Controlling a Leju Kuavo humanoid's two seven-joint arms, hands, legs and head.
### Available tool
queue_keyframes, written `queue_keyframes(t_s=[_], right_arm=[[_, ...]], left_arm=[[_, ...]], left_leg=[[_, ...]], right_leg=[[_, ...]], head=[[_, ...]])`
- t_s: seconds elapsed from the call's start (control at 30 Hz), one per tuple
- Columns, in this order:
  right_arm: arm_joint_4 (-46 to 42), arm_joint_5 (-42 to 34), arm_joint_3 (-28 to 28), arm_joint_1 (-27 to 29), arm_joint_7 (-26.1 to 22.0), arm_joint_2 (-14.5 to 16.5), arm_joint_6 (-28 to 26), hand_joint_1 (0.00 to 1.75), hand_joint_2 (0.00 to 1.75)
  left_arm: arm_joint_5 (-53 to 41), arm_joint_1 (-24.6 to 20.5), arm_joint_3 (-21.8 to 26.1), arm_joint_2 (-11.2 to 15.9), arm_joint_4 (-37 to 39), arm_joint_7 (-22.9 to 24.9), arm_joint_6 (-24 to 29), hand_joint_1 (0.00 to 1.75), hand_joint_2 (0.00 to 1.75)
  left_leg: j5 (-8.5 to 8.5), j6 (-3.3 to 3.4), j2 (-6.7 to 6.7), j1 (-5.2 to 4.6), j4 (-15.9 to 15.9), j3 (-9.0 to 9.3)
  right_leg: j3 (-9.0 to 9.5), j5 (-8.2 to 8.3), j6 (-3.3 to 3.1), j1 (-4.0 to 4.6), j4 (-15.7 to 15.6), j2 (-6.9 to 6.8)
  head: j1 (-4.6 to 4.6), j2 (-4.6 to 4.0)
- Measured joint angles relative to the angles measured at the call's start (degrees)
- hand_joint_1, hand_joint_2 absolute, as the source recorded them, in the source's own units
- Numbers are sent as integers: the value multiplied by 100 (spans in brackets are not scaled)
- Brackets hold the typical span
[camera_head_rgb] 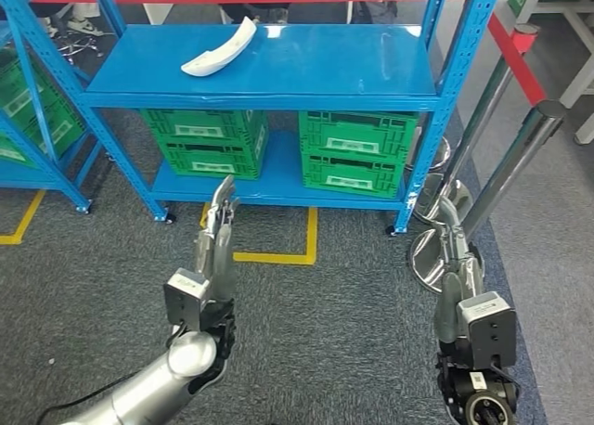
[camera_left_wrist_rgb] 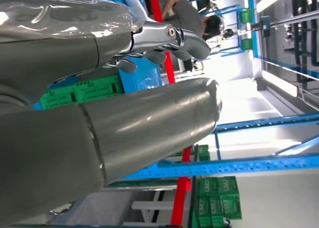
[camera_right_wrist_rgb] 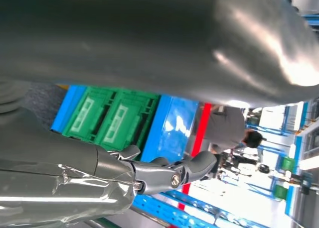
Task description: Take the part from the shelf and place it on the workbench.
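Observation:
A white curved part [camera_head_rgb: 221, 51] lies on the upper level of the blue shelf [camera_head_rgb: 266, 98], toward its left. My left hand [camera_head_rgb: 217, 235] is raised over the carpet in front of the shelf, fingers stretched up and apart, holding nothing; the part is well above and beyond it. The left wrist view has the thumb [camera_left_wrist_rgb: 150, 123] and fingers [camera_left_wrist_rgb: 173, 39] extended and empty. My right hand [camera_head_rgb: 455, 258] hangs at the right near the steel post bases, fingers straight, empty, as its fingers [camera_right_wrist_rgb: 169, 173] confirm in the right wrist view.
Four green crates [camera_head_rgb: 210, 139] [camera_head_rgb: 354, 151] sit on the shelf's lower level. Chrome barrier posts [camera_head_rgb: 504, 165] with round bases stand right of the shelf, close to my right hand. Yellow floor tape [camera_head_rgb: 294, 253] marks the grey carpet. A person [camera_right_wrist_rgb: 229, 128] sits beyond the shelf.

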Motion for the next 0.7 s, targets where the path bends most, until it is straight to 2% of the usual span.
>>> queue_keyframes(t_s=[0.07, 0.1, 0.13, 0.17, 0.23, 0.27, 0.3, 0.33, 0.37, 0.4, 0.47, 0.5, 0.57, 0.6, 0.63, 0.7], right_arm=[[1, -1, -1, 1, -12, 0, 20, 0, 0], [2, -1, -3, -2, -20, 0, 30, 0, 0], [1, -1, -4, -12, -27, 0, 37, 0, 0], [2, -1, -6, -17, -32, 0, 44, 0, 0], [8, -3, -7, -14, -36, 0, 55, 0, 0], [13, -6, -7, -4, -35, 0, 59, 0, 0], [18, -9, -9, 2, -35, 0, 63, 0, 0], [23, -11, -11, 4, -34, 0, 64, 0, 0], [27, -11, -13, 4, -34, 0, 64, 0, 0], [32, -11, -15, 3, -33, 0, 64, 0, 0], [40, -13, -14, 2, -27, 0, 60, 0, 0], [43, -13, -14, 2, -23, 0, 58, 0, 0], [41, -10, -20, 1, -14, 0, 56, 0, 0], [40, -7, -24, -2, -10, 0, 56, 0, 0], [40, -4, -27, -6, -3, 0, 62, 0, 0], [42, 2, -28, -13, 12, 0, 79, 0, 0]], left_arm=[[2, -6, 0, 1, 1, -8, -1, 0, 0], [1, -6, 0, 2, 1, -13, -1, 0, 0], [2, -8, 0, 2, 1, -15, -2, 0, 0], [2, -8, 0, -2, 2, -18, -2, 0, 0], [6, -6, 0, -8, 4, -19, -2, 0, 0], [7, 0, 0, -9, 5, -19, -2, 0, 0], [9, 4, 0, -9, 7, -19, -2, 0, 0], [10, 7, 0, -10, 8, -19, -2, 0, 0], [12, 9, 0, -11, 8, -19, -2, 0, 0], [14, 9, 0, -12, 9, -19, -2, 0, 0], [19, 6, 0, -13, 14, -20, -2, 0, 0], [21, 4, 0, -13, 17, -20, -2, 0, 0], [24, -8, 0, -14, 19, -21, -2, 0, 0], [23, -14, 0, -13, 19, -21, -1, 0, 0], [22, -23, 0, -11, 19, -20, -1, 0, 0], [21, -25, 0, -3, 19, -19, 0, 0, 0]], left_leg=[[-58, 47, -4, 8, -118, 103], [-77, 77, -7, 24, -161, 170], [-98, 104, -9, 39, -189, 242], [-129, 122, -10, 49, -209, 306], [-219, 144, -11, 51, -215, 410], [-271, 142, -13, 51, -215, 469], [-328, 137, -16, 51, -215, 542], [-388, 129, -20, 51, -215, 629], [-456, 116, -23, 51, -215, 727], [-526, 97, -23, 50, -215, 817], [-628, 43, -29, 44, -213, 908], [-654, 10, -30, 42, -208, 916], [-664, -50, -29, 42, -175, 908], [-652, -74, -24, 45, -60, 870], [-654, -99, -20, 50, 154, 756], [-802, -152, -13, 65, 876, 290]], right_leg=[[68, -4, 67, -11, -8, -12], [60, -12, 94, -12, 89, -24], [-38, -49, 113, -15, 299, -35], [-238, -126, 128, -21, 652, -45], [-766, -392, 160, -25, 1479, -51], [-992, -514, 171, -26, 1730, -52], [-1122, -542, 174, -26, 1770, -53], [-1150, -433, 168, -26, 1601, -54], [-1098, -173, 155, -26, 1251, -55], [-1023, 180, 135, -22, 839, -55], [-903, 618, 81, 11, 273, -56], [-882, 677, 37, 32, 186, -52], [-801, 647, -46, 41, 162, -36], [-751, 634, -74, 33, 130, -33], [-688, 625, -97, 20, 97, -33], [-589, 589, -130, 5, 48, -37]], head=[[-10, 0], [1, 0], [22, 0], [47, 0], [89, 0], [95, 0], [99, 0], [106, 0], [113, 0], [126, 0], [143, 0], [147, 0], [141, 0], [131, 0], [112, 0], [66, 0]])
